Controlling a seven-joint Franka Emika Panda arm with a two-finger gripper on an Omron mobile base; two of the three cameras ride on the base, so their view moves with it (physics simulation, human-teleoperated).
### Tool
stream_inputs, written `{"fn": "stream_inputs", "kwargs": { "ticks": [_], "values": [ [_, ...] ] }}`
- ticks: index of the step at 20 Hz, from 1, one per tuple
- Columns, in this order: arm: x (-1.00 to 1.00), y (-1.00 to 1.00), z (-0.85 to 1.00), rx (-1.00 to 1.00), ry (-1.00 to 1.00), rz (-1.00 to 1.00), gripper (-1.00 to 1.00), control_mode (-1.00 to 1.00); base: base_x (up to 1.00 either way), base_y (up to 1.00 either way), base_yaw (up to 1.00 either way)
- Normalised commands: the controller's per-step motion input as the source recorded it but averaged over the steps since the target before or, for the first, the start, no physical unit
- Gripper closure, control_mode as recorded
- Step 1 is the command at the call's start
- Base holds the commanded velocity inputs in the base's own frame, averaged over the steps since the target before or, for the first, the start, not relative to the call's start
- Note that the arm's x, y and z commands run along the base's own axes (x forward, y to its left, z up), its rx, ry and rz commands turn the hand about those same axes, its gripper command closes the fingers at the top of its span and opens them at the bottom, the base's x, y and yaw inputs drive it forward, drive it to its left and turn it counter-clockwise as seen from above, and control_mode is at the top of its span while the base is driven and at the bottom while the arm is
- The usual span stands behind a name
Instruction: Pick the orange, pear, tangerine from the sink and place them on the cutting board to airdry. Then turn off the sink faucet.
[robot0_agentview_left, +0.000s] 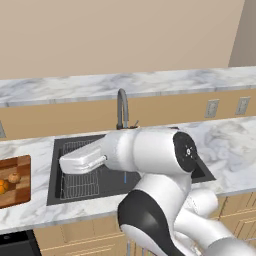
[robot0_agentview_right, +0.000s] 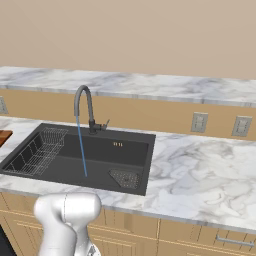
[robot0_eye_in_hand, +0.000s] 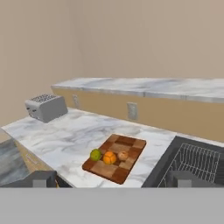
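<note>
Hand view: three round fruits are seen on the striped wooden cutting board (robot0_eye_in_hand: 127, 151).
The smooth pear (robot0_eye_in_hand: 96, 155) touches the orange (robot0_eye_in_hand: 109, 157); the gripper (robot0_eye_in_hand: 111, 179) fingers are spread wide beside the board.

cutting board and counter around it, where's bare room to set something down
The cutting board is crowded on its near-left half, where the pear and two orange fruits sit in a row; its far strips are bare. The marble counter lies bare between the toaster and the board. In the right base view, the counter right of the sink is bare too.
</note>
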Motion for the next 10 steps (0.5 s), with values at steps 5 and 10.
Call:
{"fn": "stream_inputs", "kwargs": {
  "ticks": [5,10],
  "values": [
    [-0.39,-0.7,0.22,0.0,0.09,-0.1,-1.0,-1.0,0.0,0.0,0.0],
    [-0.26,-0.75,0.22,0.0,0.33,-0.12,-1.0,-1.0,0.0,0.0,0.0]
  ]
}}
